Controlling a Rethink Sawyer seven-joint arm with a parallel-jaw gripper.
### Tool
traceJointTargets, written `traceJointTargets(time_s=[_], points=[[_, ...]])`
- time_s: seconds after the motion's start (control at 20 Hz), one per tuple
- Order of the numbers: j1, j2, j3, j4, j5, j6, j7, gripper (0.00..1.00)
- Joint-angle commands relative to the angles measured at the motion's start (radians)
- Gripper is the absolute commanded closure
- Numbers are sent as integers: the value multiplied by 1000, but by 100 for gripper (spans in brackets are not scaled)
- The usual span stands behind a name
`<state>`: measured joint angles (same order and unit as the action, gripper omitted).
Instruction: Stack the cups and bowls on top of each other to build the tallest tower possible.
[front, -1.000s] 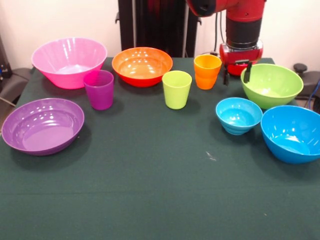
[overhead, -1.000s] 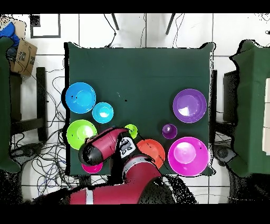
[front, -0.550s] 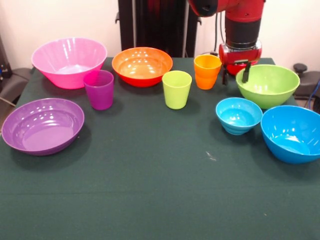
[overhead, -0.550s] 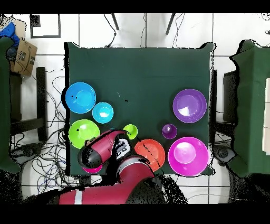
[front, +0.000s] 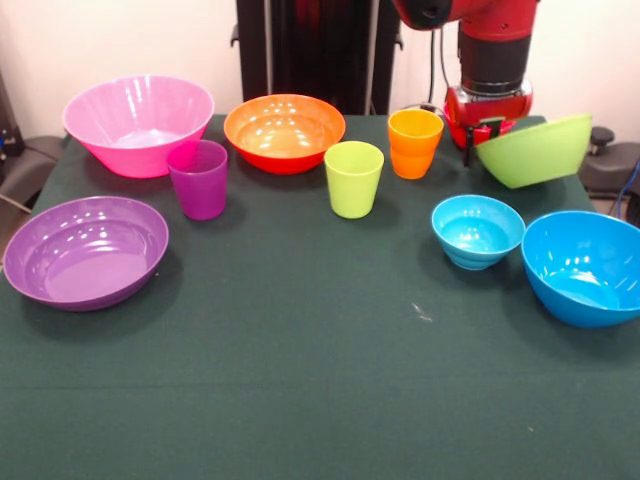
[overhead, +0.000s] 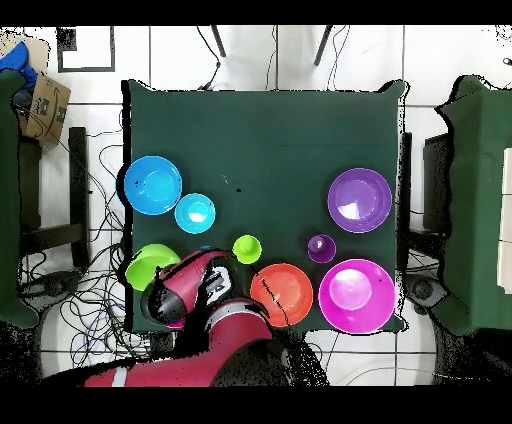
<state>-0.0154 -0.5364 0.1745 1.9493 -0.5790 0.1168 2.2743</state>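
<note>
Lifted and tilted since a second ago, the green bowl (front: 530, 150) hangs right of the orange cup (front: 414, 142), rim pinched in my tool (front: 484, 138): stacking begins.

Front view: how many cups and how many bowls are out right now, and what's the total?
Cups: 3 (purple cup, green cup, orange cup)
Bowls: 7 (pink bowl, orange bowl, purple bowl, green bowl, light blue bowl, blue bowl, red bowl)
Total: 10
</note>
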Motion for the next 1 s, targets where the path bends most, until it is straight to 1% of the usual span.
traceJointTargets(time_s=[0.05,0.25,0.7,0.9,1.0], points=[[38,38,-15,-38,-1,-13,66,100],[37,39,-18,-34,2,-11,65,100],[14,24,9,3,19,9,63,100],[7,-6,25,28,41,43,64,100],[15,-22,20,31,44,46,64,100]])
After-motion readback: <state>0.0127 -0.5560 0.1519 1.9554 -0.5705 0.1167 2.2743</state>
